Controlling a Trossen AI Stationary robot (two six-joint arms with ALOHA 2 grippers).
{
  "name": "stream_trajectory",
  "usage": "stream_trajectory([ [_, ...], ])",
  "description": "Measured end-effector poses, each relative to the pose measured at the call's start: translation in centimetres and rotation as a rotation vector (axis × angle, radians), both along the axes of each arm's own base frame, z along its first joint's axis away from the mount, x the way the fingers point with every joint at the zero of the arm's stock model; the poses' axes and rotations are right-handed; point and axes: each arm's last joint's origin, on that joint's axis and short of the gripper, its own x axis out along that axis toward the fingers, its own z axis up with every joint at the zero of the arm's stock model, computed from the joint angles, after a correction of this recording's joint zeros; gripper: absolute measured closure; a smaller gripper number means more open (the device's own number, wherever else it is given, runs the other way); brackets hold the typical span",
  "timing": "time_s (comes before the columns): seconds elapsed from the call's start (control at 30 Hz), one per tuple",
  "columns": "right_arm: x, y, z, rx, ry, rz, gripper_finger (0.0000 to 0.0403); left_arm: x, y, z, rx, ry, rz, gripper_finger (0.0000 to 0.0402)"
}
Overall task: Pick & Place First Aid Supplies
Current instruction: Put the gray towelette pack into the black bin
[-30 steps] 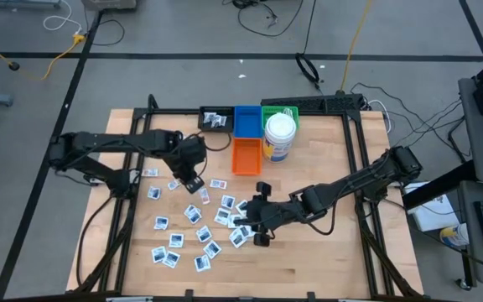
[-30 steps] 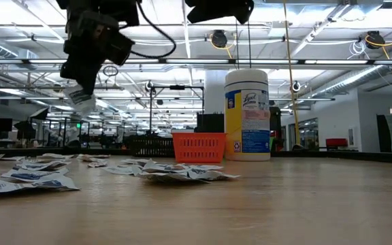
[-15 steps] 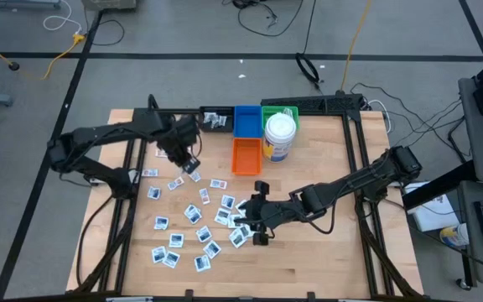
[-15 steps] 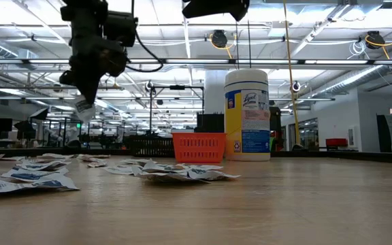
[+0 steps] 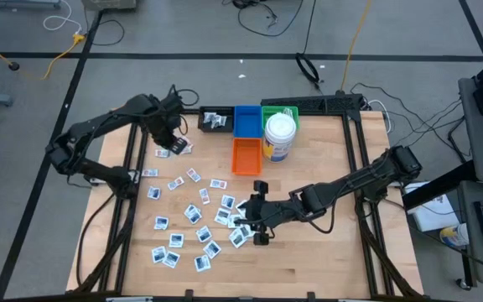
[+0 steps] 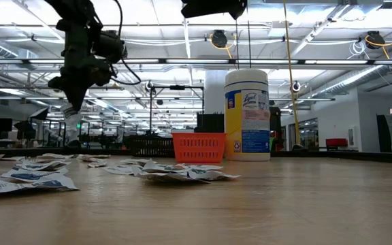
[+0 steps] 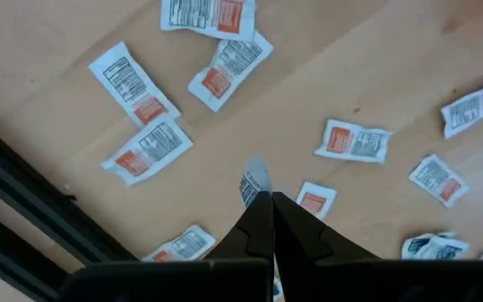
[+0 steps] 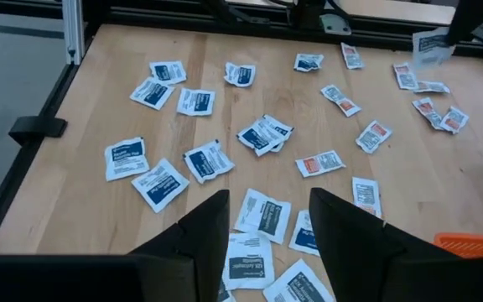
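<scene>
Pale wood formed the table (image 5: 309, 252), and scattered over it lay the first aid supplies (image 5: 193, 214), dozens of small white packets with blue or red print. The left gripper (image 7: 264, 197) hung above the table's far left part, its jaws pinched together on one packet (image 7: 254, 179) that stuck out past the fingertips; in the low view that packet (image 6: 72, 116) dangled under the gripper well clear of the wood. Below these jaws lay a few loose red-printed packets (image 7: 137, 149), and a black frame rail (image 7: 23, 201) ran just beside them. Just beyond the left gripper, along the far edge, stood a small black bin (image 5: 215, 120) with packets in it, then a blue bin (image 5: 246, 120) and a green bin (image 5: 280, 110); an orange bin (image 5: 246, 155) sat nearer the middle, with a white wipes canister (image 5: 279, 137) touching its side.

The right gripper (image 8: 267, 205) hovered high over the thickest cluster of packets near the table's middle, its jaws standing partly apart with nothing between them. Directly under and ahead of its fingertips lay several blue-printed packets (image 8: 262, 134), some overlapping. Farther beyond them more red-printed packets (image 8: 320, 163) were spread, and the orange bin's corner (image 8: 473, 243) showed off to one side. Nothing stood between the right jaws and the packets beneath them.
</scene>
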Motion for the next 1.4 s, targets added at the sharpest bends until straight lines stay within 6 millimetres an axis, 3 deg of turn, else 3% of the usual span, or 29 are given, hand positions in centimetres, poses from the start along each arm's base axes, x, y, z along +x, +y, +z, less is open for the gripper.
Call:
stream_trajectory([
  [0.13, 0.1, -0.2, 0.0, -0.013, 0.002, 0.002, 0.0243, 0.7, 1.6, -0.5, -0.016, 0.02, 0.003, 0.0401],
  [0.3, -0.2, -0.9, 0.1, -0.026, 0.028, -0.009, 0.0247, 3.1, 4.9, -0.8, -0.017, 0.037, -0.024, 0.0401],
  [0.53, -1.9, -2.3, 1.6, -0.112, 0.091, 0.015, 0.0248, 7.3, 10.8, 0.5, 0.043, 0.01, -0.049, 0.0401],
  [0.8, -3.3, -3.5, 2.1, -0.179, 0.172, 0.032, 0.0248, 10.2, 16.2, 2.2, 0.085, -0.019, -0.041, 0.0401],
  [0.93, -3.6, -4.1, 2.0, -0.187, 0.216, 0.017, 0.0248, 11.1, 17.2, 1.9, 0.09, -0.009, -0.043, 0.0401],
  [1.4, -3.6, -5.3, 1.6, -0.142, 0.278, 0.042, 0.0249, 13.9, 17.4, -1.3, 0.146, 0.038, -0.083, 0.0401],
])
